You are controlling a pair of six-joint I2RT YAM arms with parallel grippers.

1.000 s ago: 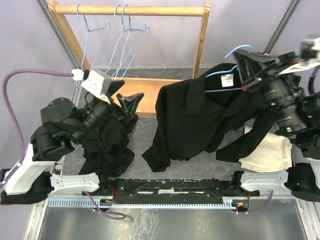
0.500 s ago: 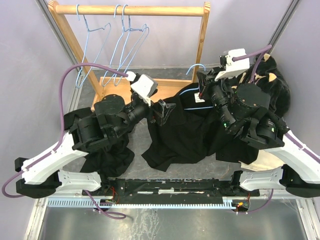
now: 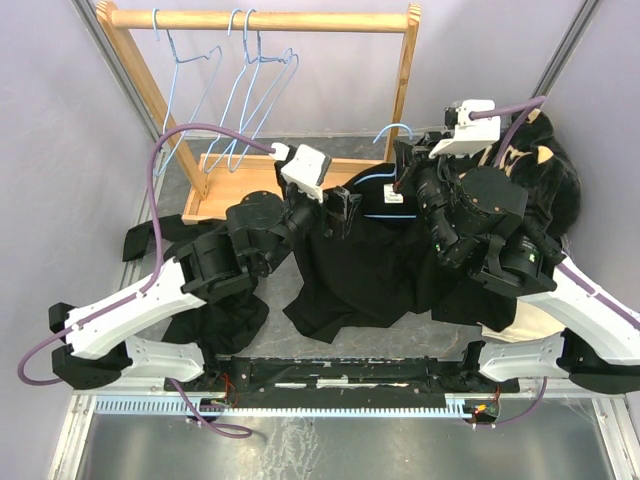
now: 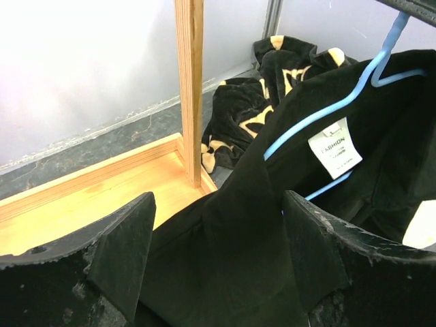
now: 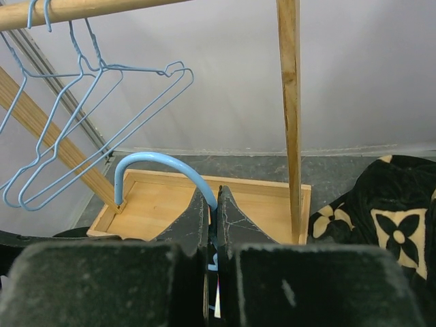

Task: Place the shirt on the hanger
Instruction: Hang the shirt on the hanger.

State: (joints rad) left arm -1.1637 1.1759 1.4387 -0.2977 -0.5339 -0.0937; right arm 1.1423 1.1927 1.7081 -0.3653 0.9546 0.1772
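Note:
The black shirt (image 3: 365, 265) lies spread mid-table with its collar raised on the light-blue hanger (image 3: 380, 180). My right gripper (image 5: 212, 197) is shut on the hanger (image 5: 157, 162) just below its curved hook. In the left wrist view the hanger (image 4: 327, 112) runs inside the collar beside the white tag (image 4: 335, 146). My left gripper (image 4: 218, 231) stands open at the collar's left side, a raised fold of the shirt (image 4: 238, 218) between its fingers (image 4: 116, 259). From above, the left gripper (image 3: 340, 212) sits by the shirt's shoulder.
The wooden rack (image 3: 260, 20) stands at the back with several blue hangers (image 3: 250, 90) on its bar and a wooden base tray (image 3: 250, 185). A black plush garment with tan flowers (image 3: 545, 150) lies far right, another black garment (image 3: 215, 295) left, cream cloth (image 3: 530, 320) at right.
The right arm swung in from the far right, bringing hanger and collar toward the middle. The left arm left the black pile and reached right to the shirt's shoulder.

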